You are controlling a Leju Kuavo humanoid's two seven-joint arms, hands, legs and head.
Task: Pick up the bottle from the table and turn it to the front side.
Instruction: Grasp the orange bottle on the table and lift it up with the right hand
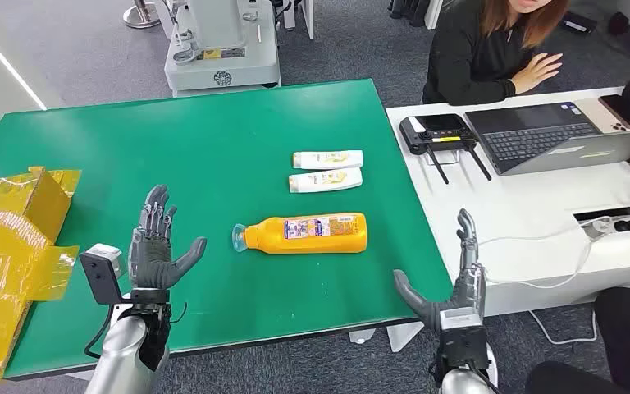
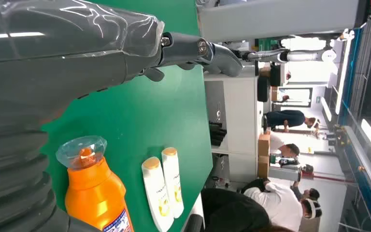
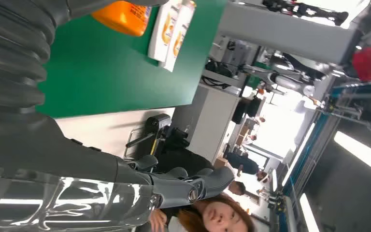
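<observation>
1. At far left, one box wrapped in yellow tape [image 1: 8,246] lying over the edge of the green desk [image 1: 197,139].
2. Next, one left hand [image 1: 157,246] raised above the near part of the green desk, palm turned inward, fingers [image 1: 154,209] spread and holding nothing.
3. Mid-desk, one orange bottle [image 1: 308,233] lying on its side, clear cap [image 1: 239,238] pointing toward the left hand, label facing up, apart from both hands.
4. Just behind the orange bottle, two white tubes [image 1: 326,170] lying side by side, parallel, near each other.
5. Further right, one right hand [image 1: 451,283] raised past the green desk's near right corner, fingers [image 1: 465,234] spread, thumb out, empty.
6. On the white desk [image 1: 533,205] to the right: one black router [image 1: 436,131], one open laptop [image 1: 558,135], one phone [image 1: 611,115], white cables trailing off the front.
7. Behind the white desk, one seated person [image 1: 492,49] in black, a hand resting on the desk edge.
</observation>
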